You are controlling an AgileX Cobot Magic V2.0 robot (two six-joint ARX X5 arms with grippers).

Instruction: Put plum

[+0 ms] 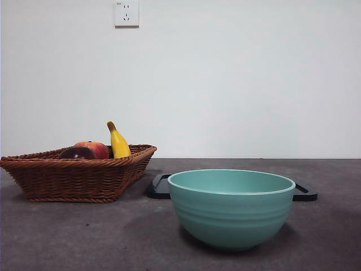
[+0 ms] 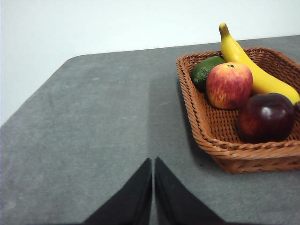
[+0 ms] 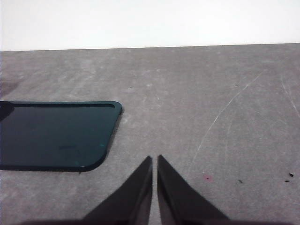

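The dark maroon plum (image 2: 266, 117) lies in a brown wicker basket (image 2: 206, 131), beside a red-orange fruit (image 2: 228, 85), a yellow banana (image 2: 251, 65) and a green fruit (image 2: 205, 70). From the front, the plum (image 1: 76, 153) peeks over the rim of the basket (image 1: 79, 178) at the left of the table. My left gripper (image 2: 153, 161) is shut and empty, hovering over bare table short of the basket. Over bare table beside a dark tray (image 3: 56, 133), my right gripper (image 3: 154, 159) is shut and empty. Neither arm shows in the front view.
A teal bowl (image 1: 231, 209) stands near the front at centre right. The flat dark tray (image 1: 161, 186) lies behind it. A white wall with a socket (image 1: 126, 13) closes off the back. The table's far left corner is rounded (image 2: 70, 61).
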